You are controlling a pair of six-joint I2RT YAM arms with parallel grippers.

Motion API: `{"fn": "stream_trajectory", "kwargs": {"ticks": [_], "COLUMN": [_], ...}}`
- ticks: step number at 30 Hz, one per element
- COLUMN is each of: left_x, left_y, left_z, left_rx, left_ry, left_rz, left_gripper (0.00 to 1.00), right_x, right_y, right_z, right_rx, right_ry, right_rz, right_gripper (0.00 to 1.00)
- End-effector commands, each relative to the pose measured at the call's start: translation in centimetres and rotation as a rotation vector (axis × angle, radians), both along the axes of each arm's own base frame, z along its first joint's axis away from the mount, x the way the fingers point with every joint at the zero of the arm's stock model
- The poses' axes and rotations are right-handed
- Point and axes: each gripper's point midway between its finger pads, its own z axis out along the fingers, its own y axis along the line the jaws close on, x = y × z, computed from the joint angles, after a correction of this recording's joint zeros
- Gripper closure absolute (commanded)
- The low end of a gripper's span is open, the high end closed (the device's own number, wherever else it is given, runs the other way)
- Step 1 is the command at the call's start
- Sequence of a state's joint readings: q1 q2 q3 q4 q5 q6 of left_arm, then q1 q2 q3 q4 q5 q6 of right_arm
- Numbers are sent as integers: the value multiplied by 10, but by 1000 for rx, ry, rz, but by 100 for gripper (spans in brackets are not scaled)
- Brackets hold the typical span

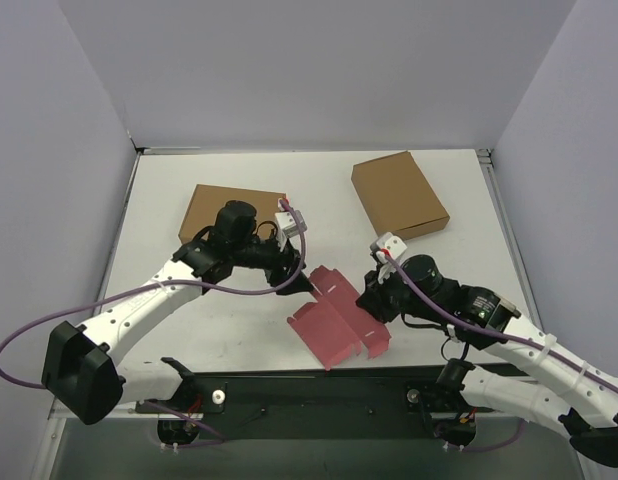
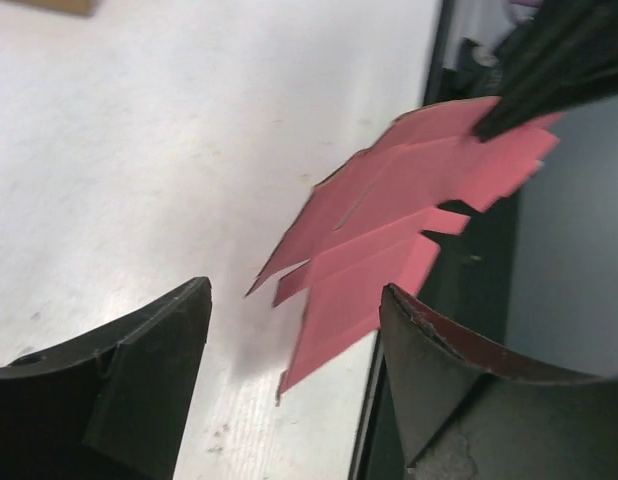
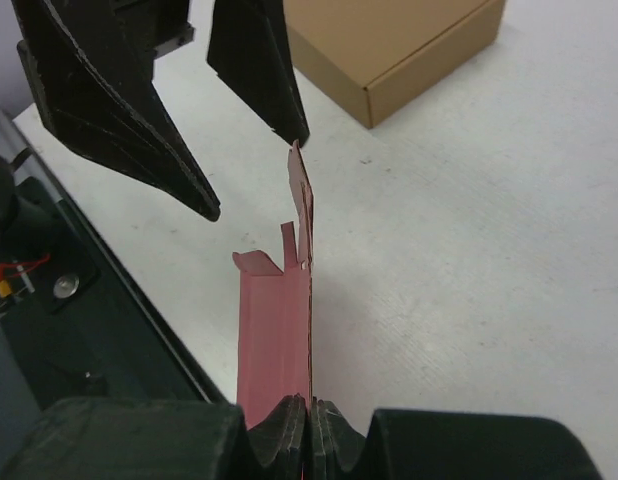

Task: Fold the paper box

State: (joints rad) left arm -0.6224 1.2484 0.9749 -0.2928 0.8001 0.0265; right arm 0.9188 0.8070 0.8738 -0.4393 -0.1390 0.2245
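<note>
The paper box (image 1: 334,318) is a pink die-cut sheet with tabs, partly creased, near the table's front edge between the arms. My right gripper (image 1: 371,300) is shut on its right edge, and in the right wrist view the jaws (image 3: 309,425) pinch the sheet (image 3: 277,335), which stands on edge. My left gripper (image 1: 297,277) hangs open just left of the sheet's far corner. In the left wrist view the sheet (image 2: 389,220) lies ahead of the spread fingers (image 2: 154,365), apart from them. The left gripper (image 3: 256,172) also shows open at the sheet's far end.
Two brown cardboard boxes lie on the white table: one (image 1: 234,212) at the back left under the left arm's wrist, the other (image 1: 399,195) at the back right, also seen as a brown box (image 3: 389,50). A black rail (image 1: 319,385) runs along the front edge.
</note>
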Motion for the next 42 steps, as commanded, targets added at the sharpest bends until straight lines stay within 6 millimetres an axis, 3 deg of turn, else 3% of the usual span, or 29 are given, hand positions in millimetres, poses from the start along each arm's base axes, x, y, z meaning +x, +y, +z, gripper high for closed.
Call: {"fn": "stream_trajectory", "kwargs": {"ticks": [1,11,16,27,42], "left_x": [55,47,53,71,43], "left_y": [18,7,4,-8,-35], "left_z": [-12,-38,-50,-86,-106], "left_rx": [151,164,177,208,161], "left_ry": [-87,-8,-3,45,189], "left_rz": [276,192,202,220,101], "left_gripper": [20,16,16,25,29], "right_x": [20,33,34,28,27], "right_y": [-21,-44,-50,-41,-32], "right_z": [-22,-51,-66,-68,-75], "right_rx": [-98,-182,-207,-151,-82], "right_ry": [-12,-4,-16,12,60], "right_rz": [-167,-317,-319,-275,-257], "right_gripper": [100,100,100,100,100]}}
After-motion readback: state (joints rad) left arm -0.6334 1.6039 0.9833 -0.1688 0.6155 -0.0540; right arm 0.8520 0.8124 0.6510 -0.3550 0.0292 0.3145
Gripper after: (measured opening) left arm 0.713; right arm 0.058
